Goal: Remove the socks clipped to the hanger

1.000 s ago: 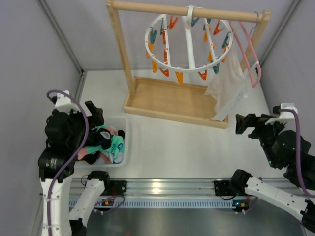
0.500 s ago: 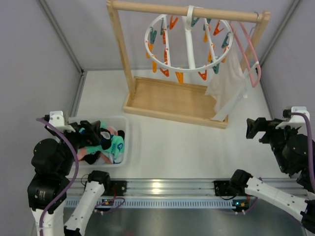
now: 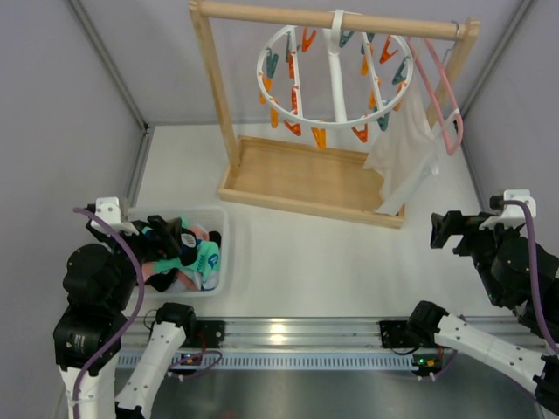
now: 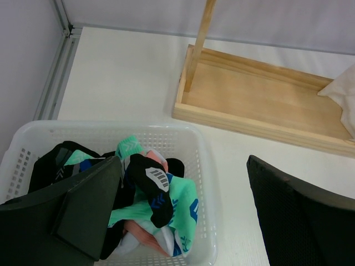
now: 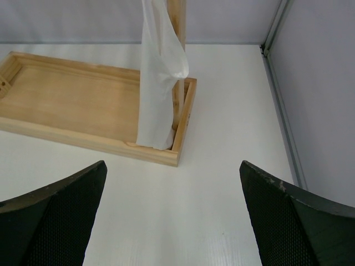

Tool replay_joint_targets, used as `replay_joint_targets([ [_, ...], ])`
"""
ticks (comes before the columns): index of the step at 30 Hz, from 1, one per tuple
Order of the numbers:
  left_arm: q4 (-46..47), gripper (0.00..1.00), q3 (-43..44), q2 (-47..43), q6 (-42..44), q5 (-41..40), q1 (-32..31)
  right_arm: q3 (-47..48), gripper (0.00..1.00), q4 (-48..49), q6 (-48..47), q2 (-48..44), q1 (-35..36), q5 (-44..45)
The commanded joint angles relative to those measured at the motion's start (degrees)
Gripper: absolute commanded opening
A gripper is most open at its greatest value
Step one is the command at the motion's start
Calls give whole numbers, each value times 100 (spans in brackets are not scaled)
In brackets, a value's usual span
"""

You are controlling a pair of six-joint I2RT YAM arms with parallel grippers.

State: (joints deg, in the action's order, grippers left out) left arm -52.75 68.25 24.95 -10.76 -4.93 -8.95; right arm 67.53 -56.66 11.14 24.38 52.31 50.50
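The socks, black, teal-mint and pink, lie heaped in a white plastic basket at the near left. In the left wrist view the same pile of socks fills the basket. The white ring hanger hangs from the rack's top bar, and I see only orange and teal clips on it. My left gripper hovers open over the basket and holds nothing. At the right my right gripper stands open over bare table.
A wooden rack with a tray base stands at the back centre. A white cloth hangs from a pink wire hanger into the tray's right end. Grey walls close in both sides.
My left arm has shifted slightly toward the near edge, its gripper still over the basket. My right arm drifted a little toward the right wall. Both grippers stayed open.
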Motion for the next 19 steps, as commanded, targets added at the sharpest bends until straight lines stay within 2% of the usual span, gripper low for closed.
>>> replay_joint_targets([
  [1, 46, 98, -66, -43, -31, 18, -19, -99, 99, 147, 3, -74, -37, -49],
  [19, 257, 98, -294, -87, -128, 54, -19, -310, 99, 402, -32, -74, -37, -163],
])
